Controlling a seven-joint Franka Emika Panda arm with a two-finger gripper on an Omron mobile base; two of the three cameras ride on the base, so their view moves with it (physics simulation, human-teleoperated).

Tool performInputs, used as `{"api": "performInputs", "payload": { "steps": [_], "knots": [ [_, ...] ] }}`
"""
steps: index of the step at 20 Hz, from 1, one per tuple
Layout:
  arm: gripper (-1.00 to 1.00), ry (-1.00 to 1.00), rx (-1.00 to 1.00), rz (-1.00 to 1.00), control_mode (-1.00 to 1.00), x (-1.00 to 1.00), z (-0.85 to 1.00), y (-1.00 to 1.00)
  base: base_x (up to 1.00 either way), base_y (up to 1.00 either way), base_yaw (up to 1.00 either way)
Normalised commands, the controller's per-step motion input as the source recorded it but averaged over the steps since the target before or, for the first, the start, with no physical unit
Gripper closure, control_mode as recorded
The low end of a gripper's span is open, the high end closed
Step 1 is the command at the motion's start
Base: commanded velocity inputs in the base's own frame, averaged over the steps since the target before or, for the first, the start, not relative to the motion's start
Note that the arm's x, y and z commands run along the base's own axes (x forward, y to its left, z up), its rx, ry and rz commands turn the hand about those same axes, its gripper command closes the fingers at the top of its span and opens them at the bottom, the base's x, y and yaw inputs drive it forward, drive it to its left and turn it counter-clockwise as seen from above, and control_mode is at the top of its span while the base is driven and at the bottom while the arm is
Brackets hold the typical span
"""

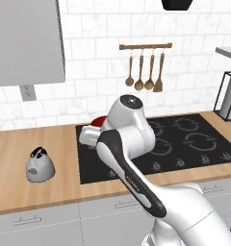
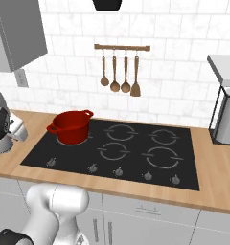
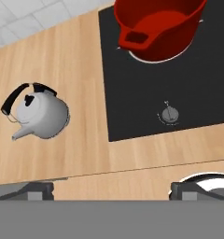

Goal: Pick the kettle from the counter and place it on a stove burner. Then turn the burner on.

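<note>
the kettle point(image 3: 39, 115) sits on the counter point(image 3: 76, 60) just left of the stove point(image 3: 179, 93), well clear of the red pot point(image 3: 160, 28). gripper point(image 3: 111, 189) hangs above with jaws spread wide, nothing in them. looks like a light, rigid, slick metal dome, so i'd grab the black arched handle point(image 3: 20, 93) on top.

I see a silver-grey kettle point(image 1: 40, 166) (black handle) on the light-brown wood-grain counter point(image 1: 11, 153), a red pot point(image 2: 70, 126) on the black stove point(image 2: 136, 153), white marbled wall tiles point(image 2: 174, 52), and brown wooden spoons point(image 2: 120, 72).
</note>
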Motion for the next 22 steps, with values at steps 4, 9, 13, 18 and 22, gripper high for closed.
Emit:
{"api": "performInputs", "payload": {
  "steps": [4,9,13,18,22],
  "knots": [
    [-1.00,0.00,0.05,-0.01,-1.00,0.00,-0.03,0.59,0.00,0.00,0.00],
    [-1.00,0.00,0.02,0.00,-1.00,0.00,-0.17,0.60,0.00,0.00,0.00],
    [-1.00,0.00,0.00,0.00,-1.00,0.00,-0.16,0.57,0.00,0.00,0.00],
    [-1.00,0.00,0.00,0.00,-1.00,0.01,-0.04,0.57,0.00,0.00,0.00],
    [-1.00,0.00,0.00,0.00,-1.00,0.05,0.00,0.50,0.00,0.00,0.00]
  ]
}}
